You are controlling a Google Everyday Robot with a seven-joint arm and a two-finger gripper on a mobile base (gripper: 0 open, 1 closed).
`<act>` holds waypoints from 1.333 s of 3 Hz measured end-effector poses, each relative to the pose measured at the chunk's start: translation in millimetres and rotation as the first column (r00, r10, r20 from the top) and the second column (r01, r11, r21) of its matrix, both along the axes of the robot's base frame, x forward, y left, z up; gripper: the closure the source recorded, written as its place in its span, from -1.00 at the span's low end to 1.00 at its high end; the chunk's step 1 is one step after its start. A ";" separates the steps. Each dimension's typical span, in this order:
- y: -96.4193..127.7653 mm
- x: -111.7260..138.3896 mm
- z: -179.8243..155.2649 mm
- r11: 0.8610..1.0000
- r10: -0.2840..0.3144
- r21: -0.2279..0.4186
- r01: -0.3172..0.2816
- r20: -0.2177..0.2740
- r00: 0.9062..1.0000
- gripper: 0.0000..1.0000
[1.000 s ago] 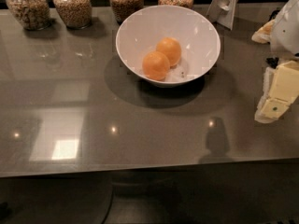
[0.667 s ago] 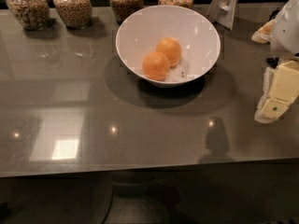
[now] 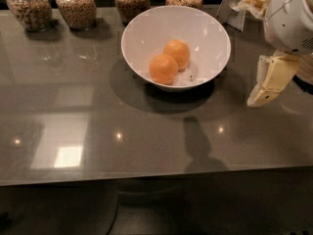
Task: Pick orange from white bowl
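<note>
pincer (image 3: 270, 82) has edged left and farther off since a moment ago. near orange (image 3: 163, 68) and far orange (image 3: 177, 53) touch inside the white bowl (image 3: 146, 31), at the far middle of the bench (image 3: 146, 136). the pincer hangs right of the bowl, apart from it; it is wide open.

Grey-brown table top (image 3: 146, 146), glossy, fills most of the view. Reflections on it: one bright square patch (image 3: 68, 156) near the front left, a paler sheen above that, and three small light points spread along the front. A dark upright shadow (image 3: 198, 146) falls right of centre. Four glass jars (image 3: 76, 6) of grain line the far edge; a white angled card (image 3: 234, 6) stands to their right. Beyond the table, darkness. Under the front edge, dim floor (image 3: 58, 209), with a curved dark shape barely legible. The gripper (image 3: 266, 84) hangs above the table's right side.
</note>
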State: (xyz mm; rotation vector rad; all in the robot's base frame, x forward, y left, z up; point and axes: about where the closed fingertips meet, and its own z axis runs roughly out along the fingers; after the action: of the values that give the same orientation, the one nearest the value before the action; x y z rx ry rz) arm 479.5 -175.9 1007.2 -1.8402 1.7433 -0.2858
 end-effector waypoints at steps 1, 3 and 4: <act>35.3 28.3 17.9 0.980 0.200 -0.032 -0.198 0.103 0.974 -1.00; 35.3 26.8 22.1 0.964 0.260 -0.083 -0.251 0.127 0.957 -1.00; 44.0 36.7 29.6 0.940 0.330 -0.162 -0.300 0.208 0.921 -1.00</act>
State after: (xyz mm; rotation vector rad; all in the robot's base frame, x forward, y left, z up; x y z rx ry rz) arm 516.2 -131.9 1036.8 -2.0520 1.2718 -0.4700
